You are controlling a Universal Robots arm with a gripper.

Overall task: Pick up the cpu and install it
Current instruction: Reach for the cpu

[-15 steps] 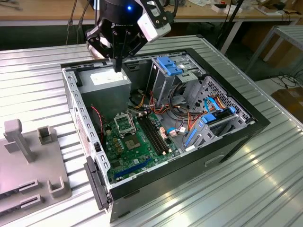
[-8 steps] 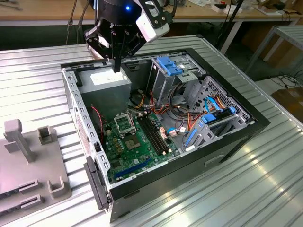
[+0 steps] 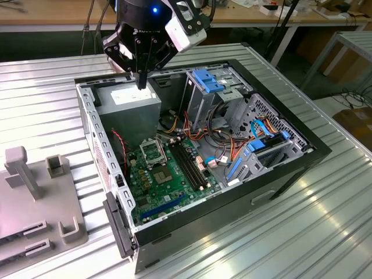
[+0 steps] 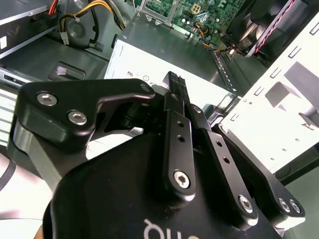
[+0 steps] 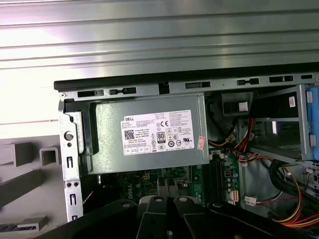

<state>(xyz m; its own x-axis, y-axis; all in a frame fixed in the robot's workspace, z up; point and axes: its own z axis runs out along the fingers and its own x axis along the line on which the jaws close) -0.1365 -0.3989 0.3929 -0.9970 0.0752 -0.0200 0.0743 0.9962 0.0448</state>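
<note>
Pincer (image 3: 141,78) closed, nothing visibly held; hovers above power supply (image 3: 129,104), clear of case (image 3: 232,204) walls, short of socket frame (image 3: 152,150).

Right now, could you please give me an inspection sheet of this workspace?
Surface: ribbed metal table carrying the open computer case.
Job's things: a small grey square chip, likely the cpu, lies on the motherboard beside the socket frame; not gripped.
Clutter: grey fixture blocks on the exterior view's left.
Grippers: gripper shut, holding nothing visible, above the power supply.
Cables: red, orange and yellow wire bundles inside the case.
Surroundings: wooden benches behind.
</note>
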